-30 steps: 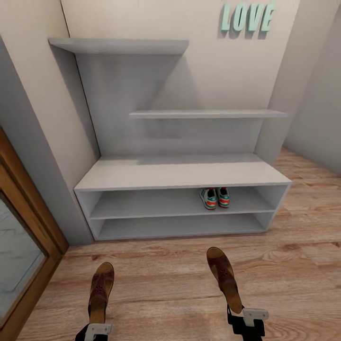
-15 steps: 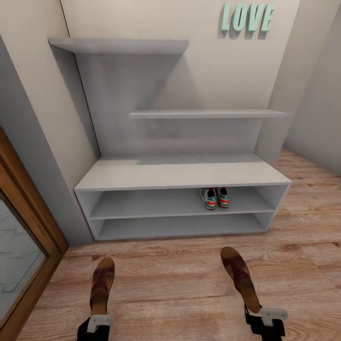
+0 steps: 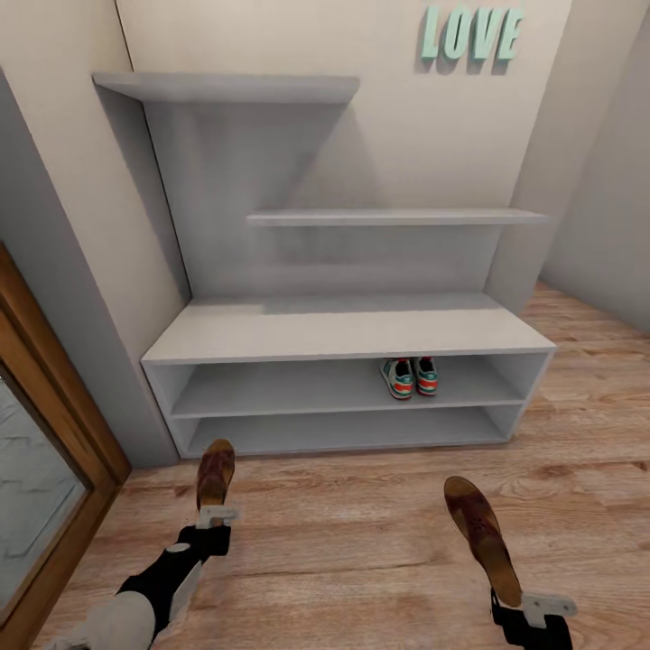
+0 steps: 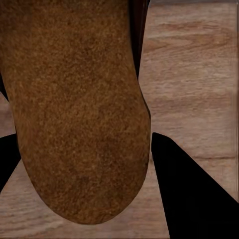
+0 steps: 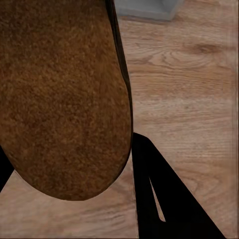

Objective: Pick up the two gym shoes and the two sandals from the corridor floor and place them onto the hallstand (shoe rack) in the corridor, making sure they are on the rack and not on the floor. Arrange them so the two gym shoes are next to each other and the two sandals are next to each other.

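The pale grey hallstand (image 3: 343, 329) stands against the wall ahead. Both gym shoes (image 3: 409, 376) sit side by side on its upper open tier, right of centre. My left gripper (image 3: 214, 519) is shut on the heel of a brown sandal (image 3: 215, 472), toe pointing at the rack's lower left corner, above the corridor floor (image 3: 361, 542). My right gripper (image 3: 533, 612) is shut on the heel of the other sandal (image 3: 483, 534) at the lower right. Each wrist view has a tan footbed close up, the left sandal (image 4: 74, 109) and the right sandal (image 5: 59, 99), with black fingers (image 4: 194, 194) beside it.
A wood-framed door (image 3: 45, 451) runs along the left. Staggered wall shelves (image 3: 397, 217) rise above the bench, with mint LOVE letters (image 3: 471, 34) on the wall. Open plank floor lies between me and the rack. A grey wall (image 3: 605, 208) closes the right side.
My left arm has reached forward, carrying its sandal toward the rack's lower left. My right gripper and its sandal have drifted right and lower in view.
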Motion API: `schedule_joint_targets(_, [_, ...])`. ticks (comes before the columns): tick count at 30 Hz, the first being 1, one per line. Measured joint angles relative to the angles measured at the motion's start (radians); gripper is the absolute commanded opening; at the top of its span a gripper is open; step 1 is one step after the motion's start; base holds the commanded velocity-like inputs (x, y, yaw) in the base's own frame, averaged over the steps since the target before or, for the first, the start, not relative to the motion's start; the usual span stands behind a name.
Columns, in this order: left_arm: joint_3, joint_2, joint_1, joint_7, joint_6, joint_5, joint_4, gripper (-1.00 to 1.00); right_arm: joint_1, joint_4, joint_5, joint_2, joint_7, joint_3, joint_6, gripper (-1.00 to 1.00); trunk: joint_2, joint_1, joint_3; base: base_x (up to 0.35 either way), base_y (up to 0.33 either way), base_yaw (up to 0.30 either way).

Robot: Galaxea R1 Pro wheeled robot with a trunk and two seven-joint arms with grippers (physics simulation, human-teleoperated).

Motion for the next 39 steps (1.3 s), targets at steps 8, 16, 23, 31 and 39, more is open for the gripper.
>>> schedule_joint_targets(8, [0.000, -0.026, -0.149, -0.007, 0.165, 0.000, 0.003, -1.00, 0.000, 0.000, -0.033, -0.006, 0.002, -0.104, 0.042, -1.00, 0.000, 0.000, 0.000, 0.000, 0.000, 0.000])
schedule_joint_targets(16, [0.000, -0.032, -0.243, -0.050, 0.290, 0.000, 0.003, -1.00, 0.000, 0.001, -0.039, -0.021, 0.002, -0.126, 0.048, -1.00, 0.000, 0.000, 0.000, 0.000, 0.000, 0.000])
schedule_joint_targets(23, [-0.006, -0.033, -0.258, -0.059, 0.320, -0.002, -0.044, -1.00, 0.000, 0.001, -0.038, -0.008, 0.002, -0.124, 0.049, -1.00, 0.000, 0.000, 0.000, 0.000, 0.000, 0.000])
schedule_joint_targets(31, [-0.010, -0.029, -0.256, -0.082, 0.397, -0.004, -0.071, -1.00, 0.000, 0.000, -0.040, 0.005, 0.002, -0.129, 0.050, -1.00, -0.035, 0.019, -0.021, 0.000, 0.000, 0.000])
schedule_joint_targets(39, [-0.011, -0.027, -0.259, -0.090, 0.419, -0.007, -0.073, -1.00, 0.000, 0.000, -0.040, 0.003, 0.002, -0.128, 0.049, -1.00, -0.091, 0.050, -0.058, 0.000, 0.000, 0.000])
